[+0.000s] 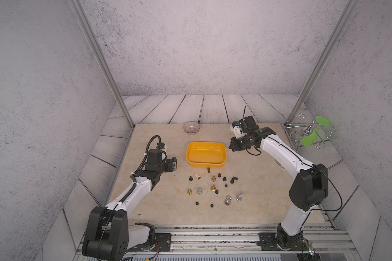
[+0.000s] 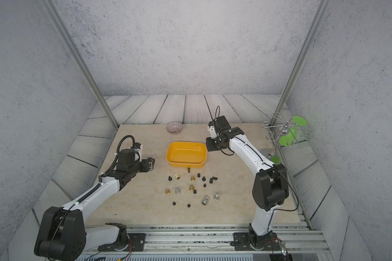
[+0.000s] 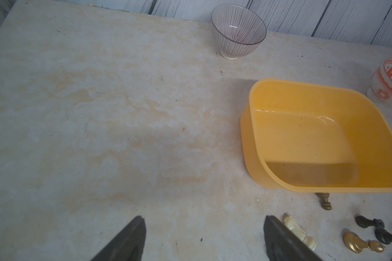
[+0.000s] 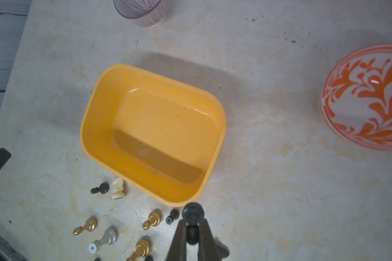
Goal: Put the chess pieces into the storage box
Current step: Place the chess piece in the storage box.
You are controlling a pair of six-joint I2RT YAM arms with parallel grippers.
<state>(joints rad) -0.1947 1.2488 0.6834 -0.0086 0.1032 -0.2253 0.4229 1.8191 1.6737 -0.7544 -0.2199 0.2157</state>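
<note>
The left gripper [image 3: 204,228] is wide open and empty. The empty yellow box [image 1: 205,165] sits mid-desk [image 1: 159,203], with chess pieces [image 1: 213,187] lying toward the front edge. The right gripper [image 4: 193,223] pinches a black piece [image 4: 192,210] by the box's rim. Dropped too soon, it could miss and roll.

We list on the table [image 1: 159,203]: storage box [image 1: 205,165] at centre; glass bowl [image 1: 191,132] behind it, far edge; patterned bowl [image 4: 367,97] to its right; chess pieces [image 1: 213,187] scattered before it, nearside.

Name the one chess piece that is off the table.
The black piece clamped in the right gripper; the rest stand or lie on the table.
</note>
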